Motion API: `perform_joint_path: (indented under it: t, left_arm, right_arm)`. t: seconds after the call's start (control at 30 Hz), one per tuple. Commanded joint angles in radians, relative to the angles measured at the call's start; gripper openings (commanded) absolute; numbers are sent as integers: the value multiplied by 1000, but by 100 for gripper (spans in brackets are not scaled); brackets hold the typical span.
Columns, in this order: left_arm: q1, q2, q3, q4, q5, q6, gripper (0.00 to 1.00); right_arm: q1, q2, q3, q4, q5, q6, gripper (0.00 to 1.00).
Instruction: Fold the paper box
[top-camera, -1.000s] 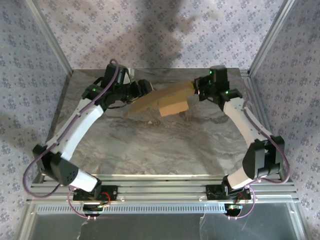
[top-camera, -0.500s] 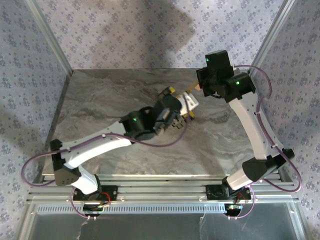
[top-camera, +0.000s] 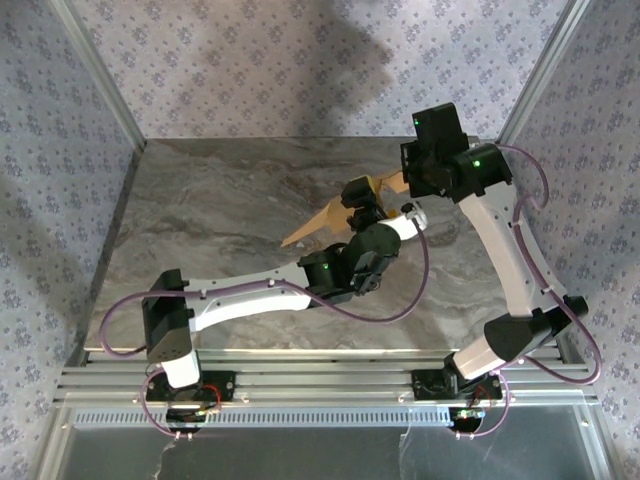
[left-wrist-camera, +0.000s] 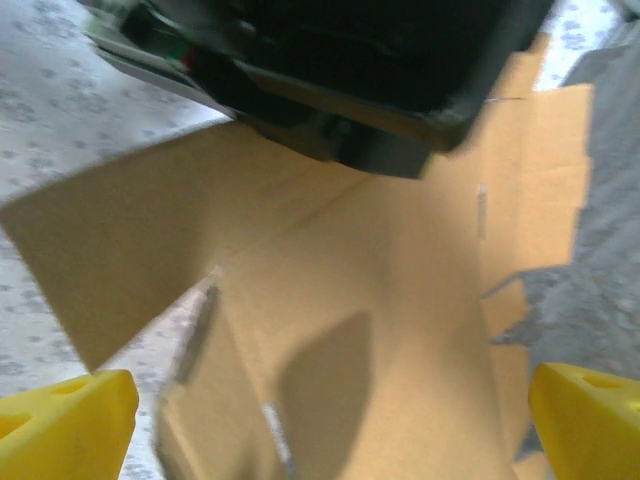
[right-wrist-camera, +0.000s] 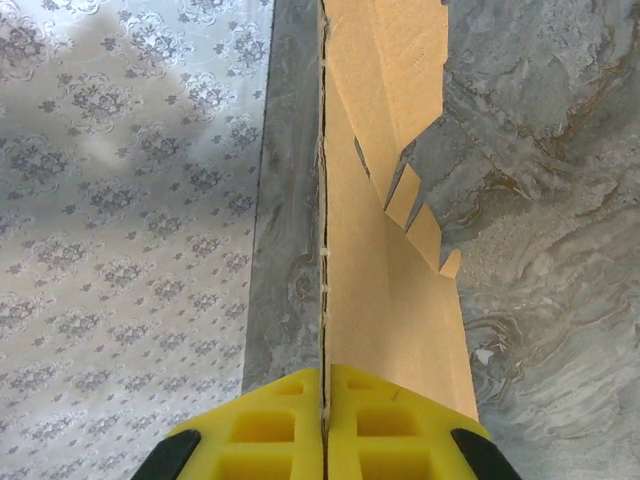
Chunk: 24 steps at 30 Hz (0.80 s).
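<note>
While pinching the paper box (top-camera: 318, 225) by one edge in the clamped right gripper (right-wrist-camera: 325, 425), tilted over the far right of the table (top-camera: 220, 200), beware a hard push from the wide-spread left gripper (left-wrist-camera: 325, 420): likely to buckle thin card off its creases or tear it free.

Left arm (top-camera: 250, 295): stretched diagonally toward the tan-brown die-cut cardboard sheet (top-camera: 318, 225).
Left gripper (left-wrist-camera: 320, 425): fingers spread wide, facing the sheet.
Right gripper (right-wrist-camera: 325, 410): pinched closed on the sheet's edge.
</note>
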Motion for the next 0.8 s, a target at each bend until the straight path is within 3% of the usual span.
perform_joint_path:
  t: [0.0, 0.2, 0.4, 0.47, 0.53, 0.57, 0.67, 0.77]
  left_arm:
    - [5, -14, 7, 242, -91, 161, 99]
    - [-5, -61, -42, 199, -87, 112, 99]
    - [67, -34, 29, -17, 15, -51, 96]
    - [83, -10, 60, -46, 17, -40, 78]
    - [106, 15, 102, -70, -23, -41, 34]
    - [116, 20, 120, -89, -33, -50, 24]
    - [140, 18, 165, -201, -22, -125, 2]
    - [144, -2, 169, -225, -5, -138, 0]
  right_arm:
    - [-3, -11, 7, -64, 6, 39, 0]
    - [-23, -19, 3, -59, -10, 40, 0]
    - [-21, -20, 12, -45, -9, 43, 0]
    - [-22, -20, 14, -53, -10, 44, 0]
    - [-24, -22, 12, -58, -19, 44, 0]
    - [-24, -25, 10, -55, -17, 43, 0]
    - [-22, -39, -17, -19, -14, 35, 0]
    - [-22, -54, -45, 46, -9, -12, 0]
